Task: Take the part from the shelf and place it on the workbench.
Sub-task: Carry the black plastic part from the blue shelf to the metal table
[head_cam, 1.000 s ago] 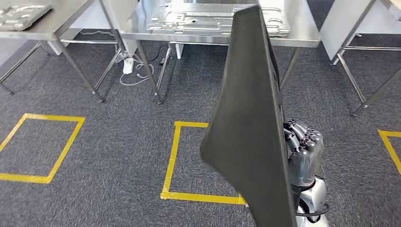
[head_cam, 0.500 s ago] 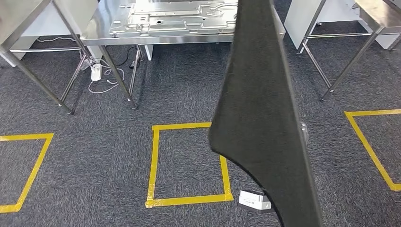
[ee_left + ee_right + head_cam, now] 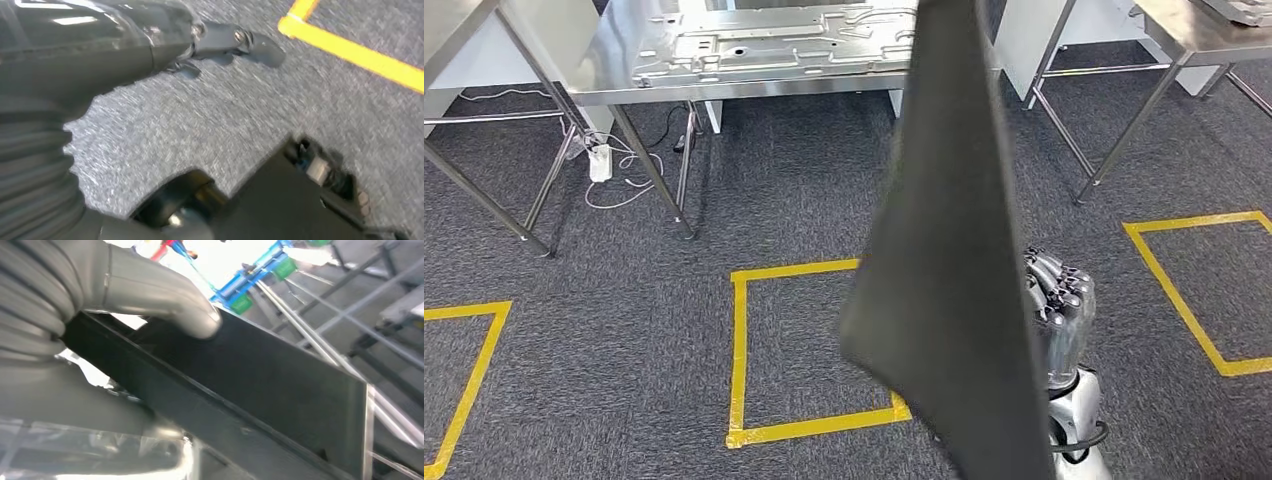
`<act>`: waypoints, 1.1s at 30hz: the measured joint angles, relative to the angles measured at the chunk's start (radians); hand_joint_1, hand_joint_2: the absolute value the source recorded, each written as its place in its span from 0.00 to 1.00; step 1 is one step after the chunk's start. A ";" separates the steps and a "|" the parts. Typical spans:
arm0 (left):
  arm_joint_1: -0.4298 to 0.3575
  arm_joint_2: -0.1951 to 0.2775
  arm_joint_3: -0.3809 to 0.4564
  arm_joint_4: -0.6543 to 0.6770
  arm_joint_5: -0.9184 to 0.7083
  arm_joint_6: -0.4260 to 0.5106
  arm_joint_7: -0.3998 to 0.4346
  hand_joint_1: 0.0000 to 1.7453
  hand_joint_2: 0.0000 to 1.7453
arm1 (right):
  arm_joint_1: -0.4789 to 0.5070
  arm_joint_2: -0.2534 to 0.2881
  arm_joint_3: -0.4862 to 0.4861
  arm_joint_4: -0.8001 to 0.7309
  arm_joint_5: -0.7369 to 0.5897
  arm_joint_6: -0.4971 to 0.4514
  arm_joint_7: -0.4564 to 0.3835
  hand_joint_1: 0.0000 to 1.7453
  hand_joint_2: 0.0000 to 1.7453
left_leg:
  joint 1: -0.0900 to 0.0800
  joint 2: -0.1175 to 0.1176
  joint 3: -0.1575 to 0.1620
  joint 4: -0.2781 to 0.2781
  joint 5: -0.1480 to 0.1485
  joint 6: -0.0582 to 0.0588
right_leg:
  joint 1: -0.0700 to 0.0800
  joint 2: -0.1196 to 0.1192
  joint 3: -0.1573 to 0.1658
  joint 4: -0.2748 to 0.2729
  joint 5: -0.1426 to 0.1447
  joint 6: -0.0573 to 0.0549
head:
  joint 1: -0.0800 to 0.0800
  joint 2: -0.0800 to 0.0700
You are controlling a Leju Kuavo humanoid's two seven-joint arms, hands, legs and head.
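Observation:
The part is a large flat black panel (image 3: 954,250), held upright in front of me and hiding much of the floor in the head view. My right hand (image 3: 1056,310) grips its right edge low down, fingers curled around it. In the right wrist view the grey thumb (image 3: 150,295) presses on the panel's dark face (image 3: 260,390). The steel workbench (image 3: 624,85) stands ahead at the top centre, with a stamped metal sheet (image 3: 774,45) lying on it. My left hand (image 3: 125,40) hangs over the carpet with nothing in it, one finger stretched out.
Yellow tape squares (image 3: 740,350) mark the grey carpet between me and the workbench. Another steel table (image 3: 1194,35) stands at the upper right and one more (image 3: 454,20) at the upper left. A power strip with cables (image 3: 600,160) lies under the workbench.
The whole picture has shifted, so the camera moved: the workbench now sits further left. The panel stays in my right hand, which shows beside it again after being hidden half a second ago.

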 joint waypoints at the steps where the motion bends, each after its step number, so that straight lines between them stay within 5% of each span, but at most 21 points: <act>1: 0.000 0.000 0.000 0.000 0.000 0.000 0.000 0.00 1.00 | 0.001 0.001 0.000 0.000 0.005 0.000 0.000 0.97 1.00 | -0.001 0.001 0.001 0.001 -0.001 0.002 | 0.000 0.001 0.001 -0.003 0.001 -0.001 | -0.003 0.000; 8: 0.000 0.000 0.000 0.000 0.000 0.000 0.000 0.00 1.00 | 0.002 0.008 -0.005 0.000 0.011 0.000 0.000 0.97 1.00 | -0.002 0.000 0.008 -0.008 0.002 -0.002 | 0.000 0.001 0.004 -0.004 0.000 -0.002 | -0.020 0.000; 16: 0.000 0.000 0.000 0.000 0.000 -0.001 0.000 0.00 1.00 | 0.002 0.013 -0.005 0.000 0.013 0.000 0.000 0.97 1.00 | -0.005 -0.001 0.008 -0.008 0.003 -0.002 | -0.001 0.001 0.005 -0.003 0.000 -0.002 | -0.022 0.000; 22: 0.000 0.000 0.000 0.000 0.000 -0.002 0.000 0.00 1.00 | 0.001 0.017 -0.005 0.000 0.017 0.000 0.001 0.97 1.00 | -0.006 -0.003 0.015 -0.018 0.007 0.015 | -0.007 0.000 0.008 -0.004 -0.003 0.013 | -0.027 0.000; 26: 0.000 0.000 0.000 0.000 -0.001 -0.004 0.000 0.00 1.00 | 0.002 0.017 -0.006 0.003 0.019 0.000 0.001 0.97 1.00 | 0.003 -0.004 0.024 -0.034 0.012 0.023 | -0.004 0.003 -0.092 0.195 -0.096 0.016 | -0.010 0.000; 28: 0.001 0.000 0.000 0.000 -0.003 -0.004 -0.001 0.00 1.00 | 0.004 0.017 -0.006 0.005 0.018 0.000 0.001 0.97 1.00 | 0.005 -0.005 0.027 -0.033 0.007 0.020 | -0.007 0.003 -0.125 0.248 -0.094 0.019 | -0.002 0.000; 31: 0.001 0.000 -0.001 0.000 -0.006 -0.004 -0.001 0.00 1.00 | 0.003 0.017 -0.006 0.006 0.018 0.000 0.001 0.97 1.00 | 0.013 -0.007 0.042 -0.028 -0.009 0.005 | -0.013 0.000 -0.059 0.099 0.001 0.024 | 0.008 0.000; 33: 0.001 0.001 -0.001 0.000 -0.006 -0.004 -0.001 0.00 1.00 | 0.002 0.018 -0.005 0.007 0.018 0.000 0.002 0.97 1.00 | 0.012 -0.006 0.049 -0.022 -0.023 -0.009 | -0.014 -0.004 -0.012 0.009 0.020 0.021 | 0.011 0.000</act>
